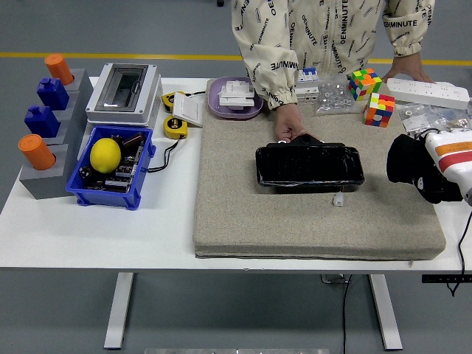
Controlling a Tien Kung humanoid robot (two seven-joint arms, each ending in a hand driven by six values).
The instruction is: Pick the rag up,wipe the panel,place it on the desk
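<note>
person's hand [289,127] steadying panel [310,165] | blue bin [144,164] – lemon [105,155] inside | right hand [422,171] – fingers' state unclear

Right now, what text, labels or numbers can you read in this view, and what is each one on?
"OENMINUTE", repeated all over the person's jacket, some copies partly cut off by folds.
Yellow tape measure: dark label, print too small to read.
Breaker box: no readable marking.
Power strip: no readable marking.
Panel: dark, no text showing.
Right hand: orange band on the white wrist, no readable text.
</note>
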